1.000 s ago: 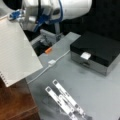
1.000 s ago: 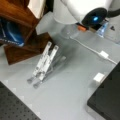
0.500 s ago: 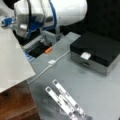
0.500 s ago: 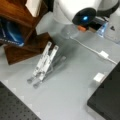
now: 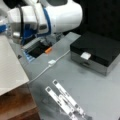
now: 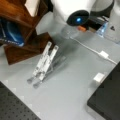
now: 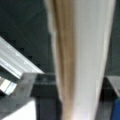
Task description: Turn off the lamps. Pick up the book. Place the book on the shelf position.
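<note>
Shifted further toward a front view's left edge since half a second ago: the large, thin, white rectangular book (image 5: 10,67), now lying flatter and lower, with the bulky white-and-blue robot arm (image 5: 50,17) swung in closer above it. Seen over the dark reddish-brown wooden shelf position (image 5: 17,110) at that view's bottom left; touching the wood or just above it, impossible to tell. Caught again in a front view as a white corner (image 6: 32,6) at the top, above the stepped brown wood (image 6: 27,47), with a blue object (image 6: 11,33) tucked into a compartment below. Filling the middle of the wrist view, the book's white and tan edge (image 7: 82,60), running top to bottom, close to the lens. Gripper past the arm's wrist, at the book's end; clamped nearly shut, most likely on the book. Spread across the grey table (image 5: 100,90): a black box with a white handle (image 5: 100,48) at a front view's right, a white cable with an inline switch (image 5: 51,62) running between box and arm, a small orange piece (image 5: 48,50) beside the arm's base, and a folding stand of pale metal strips (image 5: 65,100), well apart from the book.
</note>
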